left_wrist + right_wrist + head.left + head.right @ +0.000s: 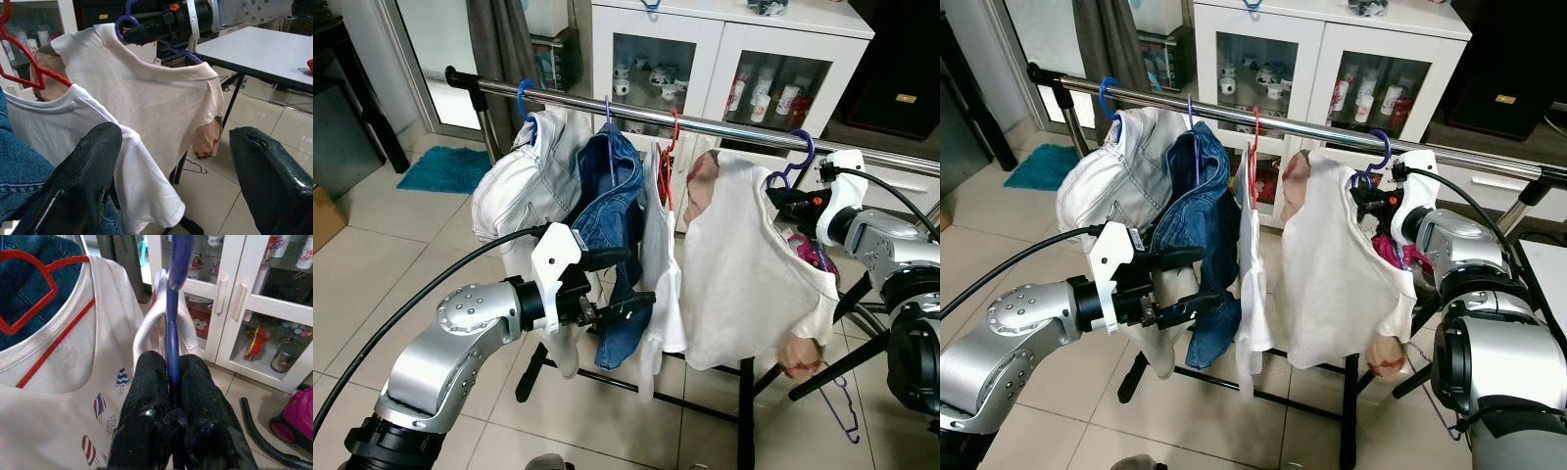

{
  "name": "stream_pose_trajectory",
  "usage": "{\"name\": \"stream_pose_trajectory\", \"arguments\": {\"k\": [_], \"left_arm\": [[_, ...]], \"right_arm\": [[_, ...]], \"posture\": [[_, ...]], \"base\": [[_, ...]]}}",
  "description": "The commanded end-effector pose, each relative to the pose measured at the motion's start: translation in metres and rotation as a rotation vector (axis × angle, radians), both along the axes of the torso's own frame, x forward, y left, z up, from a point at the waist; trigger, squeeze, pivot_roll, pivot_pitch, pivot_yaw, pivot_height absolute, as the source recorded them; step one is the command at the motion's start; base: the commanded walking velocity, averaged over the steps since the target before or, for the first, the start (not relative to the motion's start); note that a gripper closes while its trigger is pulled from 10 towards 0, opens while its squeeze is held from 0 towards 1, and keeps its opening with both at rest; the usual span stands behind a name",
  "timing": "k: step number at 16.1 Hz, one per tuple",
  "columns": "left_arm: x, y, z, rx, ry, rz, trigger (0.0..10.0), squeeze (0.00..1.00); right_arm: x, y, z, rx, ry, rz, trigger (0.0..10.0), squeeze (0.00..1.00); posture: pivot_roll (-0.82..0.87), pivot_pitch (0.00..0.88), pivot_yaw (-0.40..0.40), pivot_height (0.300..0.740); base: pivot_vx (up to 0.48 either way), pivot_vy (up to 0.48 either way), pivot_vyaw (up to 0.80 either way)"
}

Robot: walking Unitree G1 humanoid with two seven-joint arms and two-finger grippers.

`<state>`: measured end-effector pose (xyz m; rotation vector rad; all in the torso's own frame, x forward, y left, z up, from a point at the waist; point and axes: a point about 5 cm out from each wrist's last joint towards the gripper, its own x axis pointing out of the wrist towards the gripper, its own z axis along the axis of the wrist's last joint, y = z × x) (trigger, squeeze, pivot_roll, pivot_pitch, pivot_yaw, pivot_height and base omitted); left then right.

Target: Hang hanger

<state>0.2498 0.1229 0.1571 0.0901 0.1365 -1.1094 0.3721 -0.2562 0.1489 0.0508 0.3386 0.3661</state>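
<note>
Purple hanger (790,164) (carrying a cream shirt (744,274)) hooks over the metal rail (724,127), its neck pinched between the pressed-together fingers of the right end effector (781,199). Left end effector (626,284) hangs spread apart beside the denim garment (612,186), touching nothing

My left gripper (171,176) has its two long black fingers (83,181) spread wide, nothing between them. Ahead hangs a cream short-sleeved shirt (146,98) on a purple plastic hanger (128,19), whose hook the right gripper (156,27) pinches at 12 o'clock. At 9 o'clock, a white T-shirt (88,127) on a red wire hanger (24,66), blue denim (19,166) beside it. A grey desk (264,51) stands at 2 o'clock over tiled floor (215,196).
</note>
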Motion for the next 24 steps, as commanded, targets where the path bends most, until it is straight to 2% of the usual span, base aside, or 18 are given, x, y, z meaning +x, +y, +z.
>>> {"name": "stream_pose_trajectory", "arguments": {"k": [1, 6, 10, 13, 15, 19, 21, 23, 24], "left_arm": [[0.002, -0.003, 0.002, 0.009, -0.015, -0.013, 10.0, 0.00], [0.003, -0.002, 0.002, 0.010, -0.016, -0.010, 10.0, 0.00], [0.013, 0.007, -0.005, 0.077, -0.044, 0.172, 10.0, 0.00], [0.016, 0.011, -0.004, 0.049, -0.073, 0.252, 10.0, 0.00], [0.019, 0.012, -0.006, 0.043, -0.080, 0.293, 10.0, 0.00], [0.017, 0.008, -0.012, 0.048, -0.068, 0.296, 10.0, 0.00], [0.015, 0.007, -0.014, 0.047, -0.063, 0.297, 10.0, 0.00], [0.015, 0.007, -0.014, 0.049, -0.063, 0.297, 10.0, 0.00], [0.014, 0.008, -0.015, 0.049, -0.062, 0.298, 10.0, 0.00]], "right_arm": [[0.004, 0.001, 0.007, 0.018, -0.019, -0.005, 0.0, 0.00], [0.004, 0.002, 0.008, 0.026, -0.030, -0.018, 0.0, 0.00], [0.006, -0.002, 0.020, 0.067, -0.132, -0.063, 0.0, 0.00], [0.001, -0.006, 0.023, 0.075, -0.177, -0.042, 0.0, 0.00], [-0.007, -0.007, 0.021, 0.053, -0.186, -0.016, 0.0, 0.00], [-0.027, -0.002, 0.017, 0.003, -0.209, 0.002, 0.0, 0.00], [-0.045, 0.008, 0.018, 0.005, -0.227, 0.000, 0.0, 0.00], [-0.055, 0.013, 0.016, 0.008, -0.218, -0.004, 0.0, 0.00], [-0.065, 0.017, 0.012, 0.002, -0.204, -0.021, 0.0, 0.00]], "posture": [[0.06, 0.000, -0.029, 0.740], [0.06, 0.000, -0.028, 0.740], [0.07, 0.000, -0.042, 0.740], [0.06, 0.000, -0.030, 0.740], [0.05, 0.000, -0.024, 0.740], [0.04, 0.000, -0.022, 0.740], [0.04, 0.000, -0.023, 0.740], [0.04, 0.000, -0.026, 0.740], [0.04, 0.000, -0.030, 0.740]], "base": [[0.000, 0.000, 0.00], [0.000, 0.000, 0.00], [0.000, 0.000, 0.00], [0.000, 0.000, 0.00], [0.000, 0.000, 0.00], [0.000, 0.000, 0.00], [-0.298, 0.000, 0.00], [-0.302, 0.000, 0.00], [-0.304, 0.000, 0.00]]}}
